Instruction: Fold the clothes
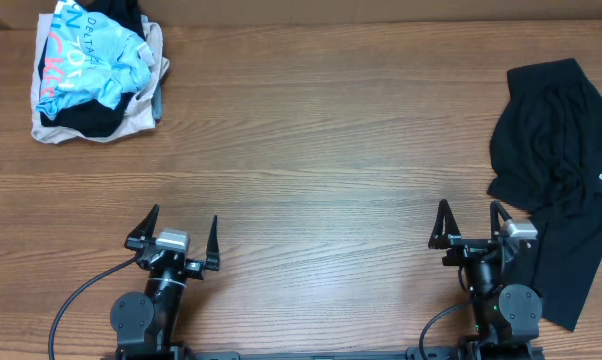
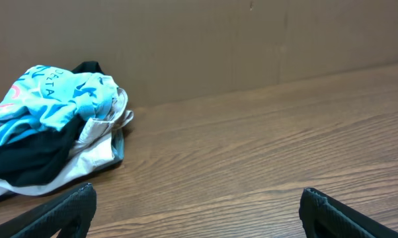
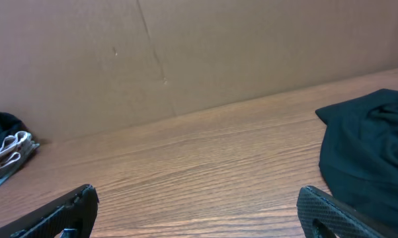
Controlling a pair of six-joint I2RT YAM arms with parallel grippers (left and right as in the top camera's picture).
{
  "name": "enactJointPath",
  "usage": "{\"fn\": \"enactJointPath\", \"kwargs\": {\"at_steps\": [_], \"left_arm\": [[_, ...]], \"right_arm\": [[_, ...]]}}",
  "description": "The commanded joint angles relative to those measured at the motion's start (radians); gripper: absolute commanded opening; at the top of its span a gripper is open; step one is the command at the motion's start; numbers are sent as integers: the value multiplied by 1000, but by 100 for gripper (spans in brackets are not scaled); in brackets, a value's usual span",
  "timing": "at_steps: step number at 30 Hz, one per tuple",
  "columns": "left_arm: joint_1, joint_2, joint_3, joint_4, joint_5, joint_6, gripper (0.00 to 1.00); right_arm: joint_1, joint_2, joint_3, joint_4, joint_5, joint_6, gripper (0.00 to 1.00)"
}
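Note:
A crumpled pile of clothes (image 1: pixel 96 72), with a light blue printed shirt on black and beige pieces, lies at the table's far left; it also shows in the left wrist view (image 2: pixel 50 125). A black garment (image 1: pixel 561 170) with a small white logo lies spread and rumpled at the right edge, also in the right wrist view (image 3: pixel 371 149). My left gripper (image 1: pixel 177 233) is open and empty near the front edge, far from the pile. My right gripper (image 1: pixel 469 222) is open and empty, its right finger just beside the black garment.
The wooden table (image 1: pixel 321 150) stretches between the two lots of clothes. A brown cardboard wall (image 3: pixel 186 46) stands behind the table's far edge.

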Motion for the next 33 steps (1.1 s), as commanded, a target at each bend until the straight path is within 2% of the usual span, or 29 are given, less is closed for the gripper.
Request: {"fn": "enactJointPath", "kwargs": {"at_steps": [1,33], "left_arm": [[10,-11,-5,3,8,-14,100],[10,-11,-5,3,8,-14,100]], "right_arm": [[6,-10,-11,6,-2,-1,100],[6,-10,-11,6,-2,-1,100]]}}
